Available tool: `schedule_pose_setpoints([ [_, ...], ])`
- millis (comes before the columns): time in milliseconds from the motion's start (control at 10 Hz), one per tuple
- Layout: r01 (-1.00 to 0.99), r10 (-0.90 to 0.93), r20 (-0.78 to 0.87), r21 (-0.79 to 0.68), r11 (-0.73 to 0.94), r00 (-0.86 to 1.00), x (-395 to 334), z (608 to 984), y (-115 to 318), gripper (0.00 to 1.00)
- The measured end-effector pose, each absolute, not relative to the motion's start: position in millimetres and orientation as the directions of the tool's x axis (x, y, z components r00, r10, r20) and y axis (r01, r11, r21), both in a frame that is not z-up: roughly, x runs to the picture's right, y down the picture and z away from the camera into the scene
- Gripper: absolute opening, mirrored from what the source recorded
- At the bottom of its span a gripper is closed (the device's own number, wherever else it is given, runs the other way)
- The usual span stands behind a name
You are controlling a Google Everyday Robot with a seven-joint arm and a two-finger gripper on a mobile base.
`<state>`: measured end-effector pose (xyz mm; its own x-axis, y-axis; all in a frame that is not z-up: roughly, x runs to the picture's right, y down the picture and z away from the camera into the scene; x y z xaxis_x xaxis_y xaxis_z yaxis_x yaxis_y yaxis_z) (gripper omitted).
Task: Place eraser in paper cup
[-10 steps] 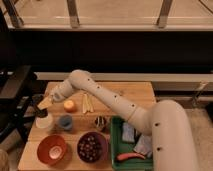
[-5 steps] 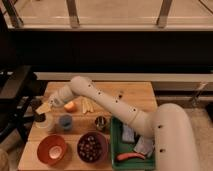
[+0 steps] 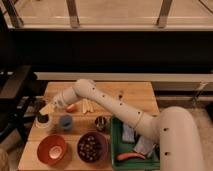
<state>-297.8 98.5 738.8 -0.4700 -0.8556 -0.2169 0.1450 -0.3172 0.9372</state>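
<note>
Gripper (image 3: 46, 107) at table's left; cup (image 3: 42, 122) just below jaws, eraser (image 3: 42, 114) apparently at its mouth; grip state unclear

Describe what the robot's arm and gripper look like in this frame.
The arm is cream-white with thick, rounded tube-like segments and bulbous joints, dotted with small dark round marks along its shell. It widens into a large rounded base at lower right. No loose cables show. The gripper, at the table's left side above the paper cup, looks pale and small.

You have one view: high behind the arm, looking down across the desk (image 3: 135, 92); tool (image 3: 44, 111) far left.
</note>
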Motion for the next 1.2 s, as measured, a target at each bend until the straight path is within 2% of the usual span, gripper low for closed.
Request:
schedule_pose_setpoints([
  [300,0.144,-0.859,-0.212,0.94,-0.309,-0.466,-297.9,741.4,100.1,0.75],
  [400,0.142,-0.859,-0.213,0.94,-0.31,-0.465,-297.9,741.8,100.1,0.79],
  [1200,0.12,-0.857,-0.221,0.944,-0.308,-0.466,-295.7,735.6,95.9,0.79],
])
